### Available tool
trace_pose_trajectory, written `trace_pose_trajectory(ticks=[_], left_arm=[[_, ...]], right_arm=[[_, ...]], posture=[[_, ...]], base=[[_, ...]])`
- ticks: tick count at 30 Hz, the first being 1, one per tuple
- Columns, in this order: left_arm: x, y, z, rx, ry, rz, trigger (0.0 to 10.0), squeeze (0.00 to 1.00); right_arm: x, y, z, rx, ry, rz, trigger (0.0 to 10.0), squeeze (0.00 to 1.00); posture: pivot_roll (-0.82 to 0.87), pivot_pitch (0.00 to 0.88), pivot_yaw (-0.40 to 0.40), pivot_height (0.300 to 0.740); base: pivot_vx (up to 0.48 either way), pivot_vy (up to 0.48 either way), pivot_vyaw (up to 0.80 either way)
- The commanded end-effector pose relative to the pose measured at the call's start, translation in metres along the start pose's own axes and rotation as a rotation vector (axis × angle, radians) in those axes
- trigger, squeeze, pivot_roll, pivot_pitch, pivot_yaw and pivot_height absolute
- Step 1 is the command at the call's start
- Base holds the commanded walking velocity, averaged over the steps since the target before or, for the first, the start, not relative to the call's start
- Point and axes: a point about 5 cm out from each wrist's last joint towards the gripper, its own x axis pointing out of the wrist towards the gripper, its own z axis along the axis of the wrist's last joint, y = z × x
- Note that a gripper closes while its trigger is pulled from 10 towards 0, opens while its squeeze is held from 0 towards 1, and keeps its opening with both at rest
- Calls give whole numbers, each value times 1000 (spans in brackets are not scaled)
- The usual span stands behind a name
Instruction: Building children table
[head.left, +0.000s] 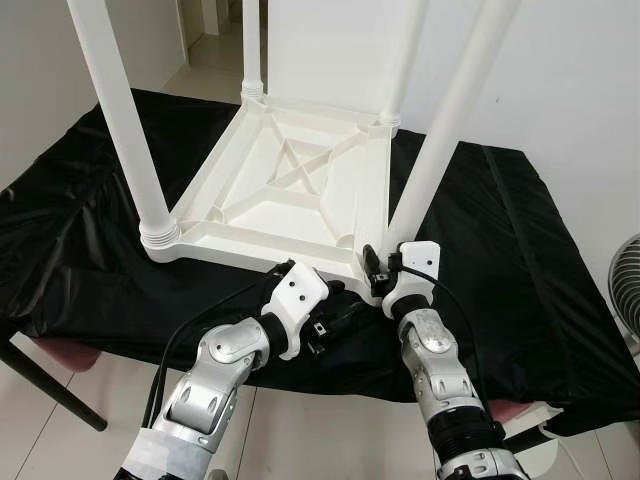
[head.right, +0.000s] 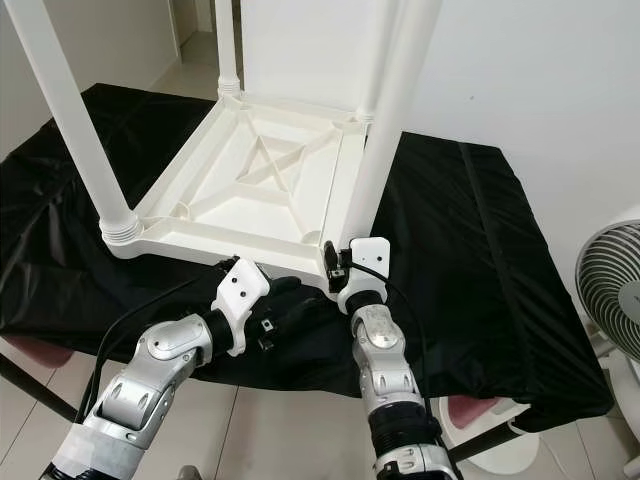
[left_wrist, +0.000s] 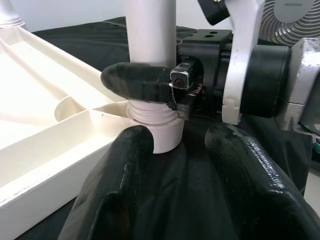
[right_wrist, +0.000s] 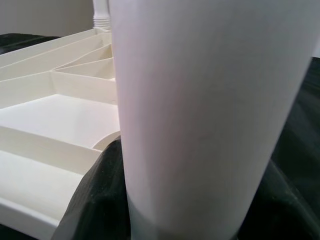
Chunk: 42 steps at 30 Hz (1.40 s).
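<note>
**Upturned table, right gripper at the near leg**

Head views first: a white plastic children's table (head.left: 290, 190) lies upside down on a black cloth-covered surface (head.left: 520, 260), four white tubular legs pointing up, their tops cut off by the frame. The right gripper (head.left: 377, 268) sits at the base of the nearest white leg (head.left: 440, 140), at the table's near right corner; its fingers are mostly hidden behind the wrist housing. The left gripper (head.left: 335, 318) rests low on the cloth just beside that corner, its fingers dark against dark fabric and hard to separate. A grey fan (head.right: 610, 290) stands at the right edge, partly cropped.

Left wrist view: its two black fingers (left_wrist: 120, 185) are spread apart, holding nothing, with cloth between them. Beyond, one finger of the right gripper (left_wrist: 137, 80) wraps the leg just above its threaded collar (left_wrist: 150, 112).

Right wrist view: the leg (right_wrist: 210, 115) looms close and blurred between its clamped fingers; ribbed underside shows beside it.
</note>
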Motion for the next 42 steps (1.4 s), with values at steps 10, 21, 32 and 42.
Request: trace_pose_trajectory(ticks=[10,21,32,42], left_arm=[[1,-3,0,0,0,24,10000,0],[0,-3,-1,3,5,17,10000,0],[0,0,-1,11,8,16,10000,0],[2,3,2,16,-1,23,10000,0]], right_arm=[[-11,-3,-17,23,84,-14,10000,1000],[-10,-33,3,-28,16,243,10000,1000],[0,-50,25,-89,1,506,10000,0],[3,-50,11,-28,124,767,10000,0]], posture=[[139,25,-85,740],[132,15,-78,740],[133,11,-74,740],[132,9,-67,740]], base=[[0,0,0],[0,0,0],[0,0,0],[0,0,0]])
